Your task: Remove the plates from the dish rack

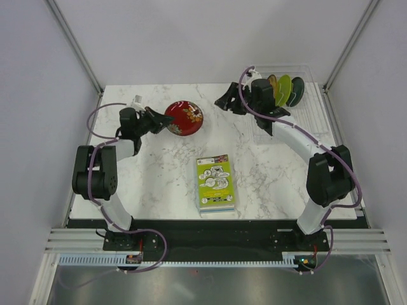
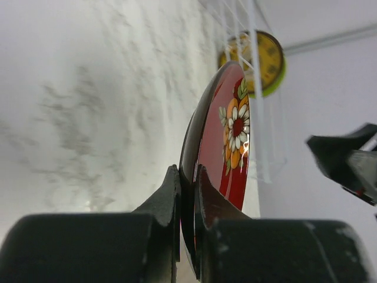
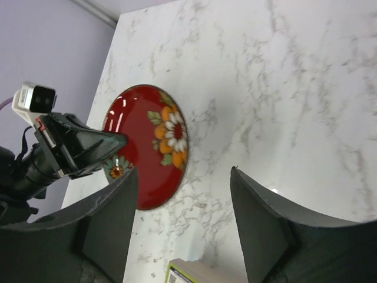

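while one red plate [image 1: 186,118] is pinched, one yellow [image 1: 272,82], one green [image 1: 284,89] racked

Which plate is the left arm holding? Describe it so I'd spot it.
On the white marble table, look left of centre, where the left end effector pinches a round plate by its rim. It is dark red with orange and white flowers, unlike the yellow-brown plate and lime-green plate in the clear rack.

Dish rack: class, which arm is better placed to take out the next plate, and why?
Right. The right gripper is open, empty, near the rack; the left gripper is shut on the red plate, farther away.
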Motion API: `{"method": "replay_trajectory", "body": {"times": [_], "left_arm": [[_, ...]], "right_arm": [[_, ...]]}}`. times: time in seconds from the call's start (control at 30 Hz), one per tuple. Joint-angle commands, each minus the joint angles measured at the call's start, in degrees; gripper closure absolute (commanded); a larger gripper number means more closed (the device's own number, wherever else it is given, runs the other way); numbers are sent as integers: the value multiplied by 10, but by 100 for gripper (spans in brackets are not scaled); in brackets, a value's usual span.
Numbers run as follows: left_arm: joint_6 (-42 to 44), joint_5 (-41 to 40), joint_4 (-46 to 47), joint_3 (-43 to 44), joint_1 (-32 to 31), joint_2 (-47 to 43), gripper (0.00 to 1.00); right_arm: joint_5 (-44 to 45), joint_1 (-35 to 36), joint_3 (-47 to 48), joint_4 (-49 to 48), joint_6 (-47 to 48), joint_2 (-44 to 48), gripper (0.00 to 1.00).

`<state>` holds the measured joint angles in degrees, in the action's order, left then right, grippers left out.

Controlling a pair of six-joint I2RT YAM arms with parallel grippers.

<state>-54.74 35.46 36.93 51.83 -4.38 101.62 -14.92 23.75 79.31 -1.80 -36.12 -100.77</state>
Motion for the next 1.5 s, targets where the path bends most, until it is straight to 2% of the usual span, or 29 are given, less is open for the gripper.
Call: {"method": "replay_trajectory", "body": {"times": [0.0,0.27,0.47,0.7,0.77,0.83,0.87,0.93,0.97,1.07,1.17,1.47], "left_arm": [[87,-51,-79,36,63,-20,98],[173,-134,-202,108,76,12,98],[209,-178,-306,119,76,13,97],[228,-222,-367,106,76,9,91],[231,-223,-392,116,76,24,79],[233,-220,-406,125,76,37,73],[234,-219,-408,125,76,38,64],[234,-225,-421,126,76,38,59],[234,-232,-430,126,76,37,49],[237,-257,-456,129,76,27,39],[243,-288,-481,129,75,13,33],[271,-405,-513,126,52,-59,25]], "right_arm": [[47,-54,41,48,60,43,30],[75,-105,52,97,112,43,29],[95,-124,64,120,132,32,29],[99,-143,74,131,139,26,29],[103,-150,90,143,151,20,29],[116,-153,106,158,165,8,29],[138,-152,124,179,178,4,29],[176,-153,143,196,195,-14,29],[209,-153,160,210,200,-20,28],[250,-153,198,226,228,-46,28],[294,-154,247,245,245,-85,28],[360,-159,384,269,291,-222,29]]}}
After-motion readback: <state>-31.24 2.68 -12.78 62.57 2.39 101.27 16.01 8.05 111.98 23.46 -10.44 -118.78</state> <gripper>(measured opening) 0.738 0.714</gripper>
